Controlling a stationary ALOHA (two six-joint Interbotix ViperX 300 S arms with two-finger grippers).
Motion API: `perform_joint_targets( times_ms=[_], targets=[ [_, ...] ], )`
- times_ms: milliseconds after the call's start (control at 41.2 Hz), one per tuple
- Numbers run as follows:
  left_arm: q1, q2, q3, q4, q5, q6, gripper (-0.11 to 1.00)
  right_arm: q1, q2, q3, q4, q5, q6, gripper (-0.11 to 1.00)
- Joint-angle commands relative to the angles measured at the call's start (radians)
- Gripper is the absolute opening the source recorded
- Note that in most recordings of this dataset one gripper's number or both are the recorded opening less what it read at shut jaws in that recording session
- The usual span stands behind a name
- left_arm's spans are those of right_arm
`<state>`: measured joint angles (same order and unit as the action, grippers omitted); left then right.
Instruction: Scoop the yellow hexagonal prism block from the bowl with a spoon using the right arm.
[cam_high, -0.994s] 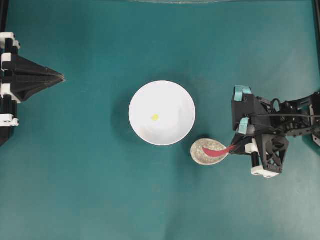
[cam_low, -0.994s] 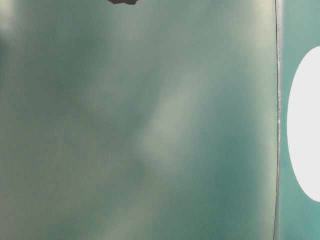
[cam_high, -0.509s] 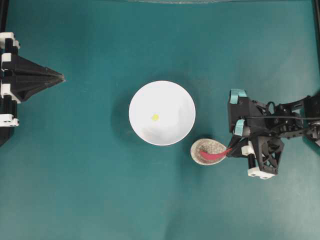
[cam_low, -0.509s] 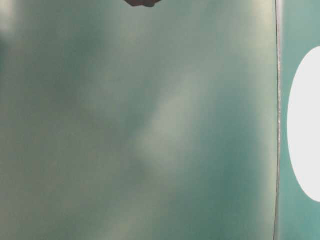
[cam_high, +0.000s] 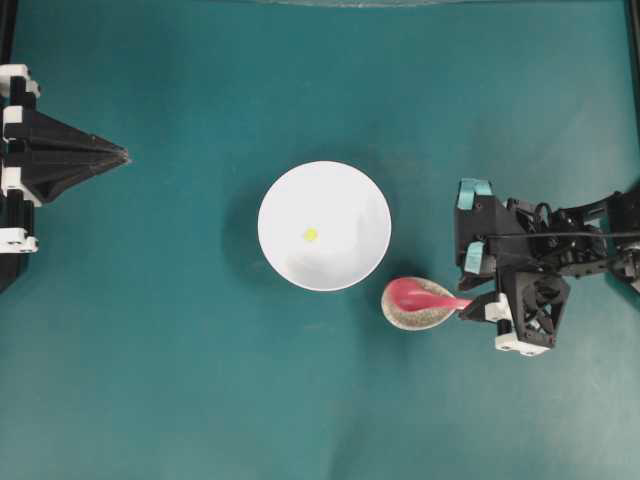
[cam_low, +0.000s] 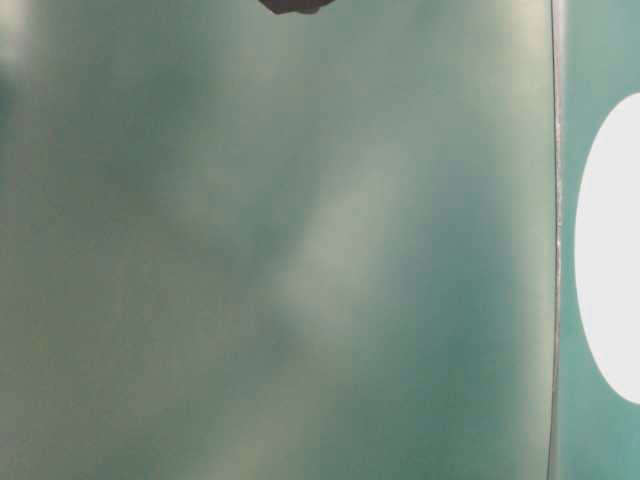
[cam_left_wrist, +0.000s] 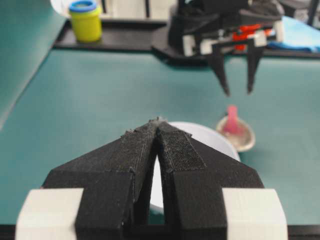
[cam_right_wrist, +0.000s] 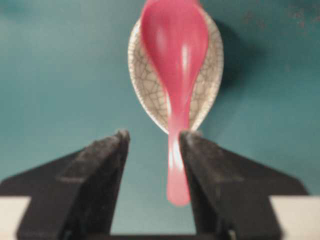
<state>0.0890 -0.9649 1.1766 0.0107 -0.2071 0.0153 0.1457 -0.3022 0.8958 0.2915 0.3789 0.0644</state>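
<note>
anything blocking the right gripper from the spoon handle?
Nothing visible. The right gripper is open, with the spoon handle between its jaws, closer to one jaw. The spoon's scoop lies on the speckled spoon rest.

In the overhead view the bowl (cam_high: 324, 226) sits near the middle of the worktop (cam_high: 200, 380), with the small block (cam_high: 310, 235) inside it, slightly left of the bowl's centre. Just beside the bowl, to its lower right, lies the spoon rest (cam_high: 418, 304). The spoon (cam_high: 425, 296) lies in the rest, scoop toward the bowl, handle sticking out over the rest's right edge. The right hand (cam_high: 478, 290) is at that handle end, one finger on each side of the handle. The left hand (cam_high: 122, 155) is at the far left edge, well apart from the bowl.
</note>
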Motion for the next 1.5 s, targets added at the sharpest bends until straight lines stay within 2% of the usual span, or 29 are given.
perform_joint_targets(
  times_ms=[0,194,267,485,631,776,1067,1261,1480],
  targets=[
    [0.003,0.006,-0.028,0.003,-0.005,-0.002,0.03,0.003,-0.021,-0.009,-0.021,-0.002,-0.003,0.51],
    [0.003,0.006,-0.026,0.003,-0.005,-0.012,0.03,0.003,-0.023,-0.018,-0.069,0.110,-0.005,0.51],
    [0.003,0.006,-0.028,0.003,-0.005,-0.015,0.03,0.003,-0.025,-0.029,-0.071,0.144,0.000,0.51],
    [0.003,0.006,-0.026,0.003,-0.005,-0.017,0.03,0.003,-0.025,-0.026,-0.075,0.066,-0.002,0.51],
    [0.003,0.009,-0.026,0.003,-0.005,-0.018,0.03,0.009,-0.026,0.005,-0.075,-0.066,-0.003,0.52],
    [0.003,0.011,-0.026,0.003,-0.005,-0.020,0.03,0.028,-0.026,0.063,-0.071,-0.262,0.000,0.54],
    [0.003,0.006,-0.026,0.003,-0.005,-0.020,0.03,0.101,-0.026,0.183,-0.072,-0.592,-0.002,0.57],
    [0.003,0.008,-0.025,0.003,-0.005,-0.020,0.03,0.153,-0.026,0.285,-0.064,-0.847,-0.002,0.57],
    [0.003,0.009,-0.025,0.003,-0.005,-0.020,0.03,0.167,-0.005,0.400,-0.044,-1.081,-0.002,0.57]
  ],
)
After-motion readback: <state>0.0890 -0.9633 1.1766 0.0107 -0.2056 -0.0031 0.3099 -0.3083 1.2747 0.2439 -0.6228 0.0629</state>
